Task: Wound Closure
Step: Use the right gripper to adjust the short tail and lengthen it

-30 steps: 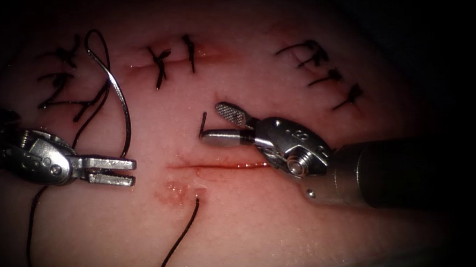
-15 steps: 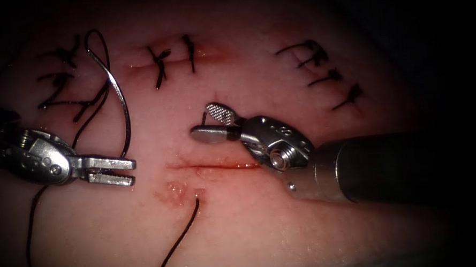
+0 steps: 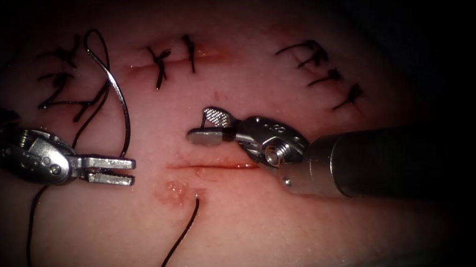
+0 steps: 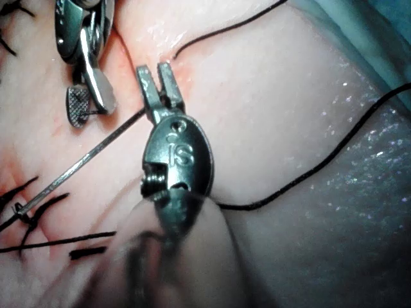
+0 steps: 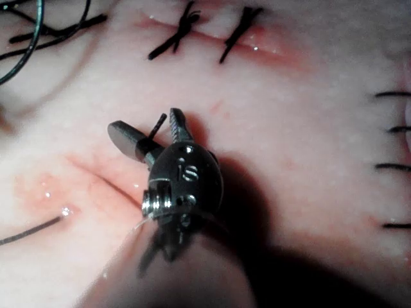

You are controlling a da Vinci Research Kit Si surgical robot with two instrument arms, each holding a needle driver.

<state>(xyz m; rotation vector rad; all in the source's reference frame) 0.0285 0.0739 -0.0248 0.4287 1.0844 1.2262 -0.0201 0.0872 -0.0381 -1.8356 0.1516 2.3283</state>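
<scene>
My left tool [image 3: 133, 172] lies left of the open cut [image 3: 212, 165], jaws shut on the tip end of the curved needle [image 3: 120, 101]. The needle arcs up over the tissue, free of it. Black thread runs from its tail down behind the left tool. Another stretch of thread [image 3: 178, 238] enters the tissue just below the cut. A short thread end [image 5: 158, 124] sticks out of the tissue above the cut. My right tool [image 3: 198, 124] comes from the right with its jaws open on either side of that end, holding nothing. The left wrist view shows the left tool [image 4: 154, 67] and the needle [image 4: 83, 160].
Finished black stitches close another cut at the top middle [image 3: 160, 64], with more at the top right [image 3: 321, 71] and top left [image 3: 64, 87]. A patch of red fluid [image 3: 171, 192] marks the tissue below the open cut's left end.
The right tool has slid left and slightly up, bringing its open jaws around the short thread end; the jaws have narrowed. The left tool and needle have stayed still.
</scene>
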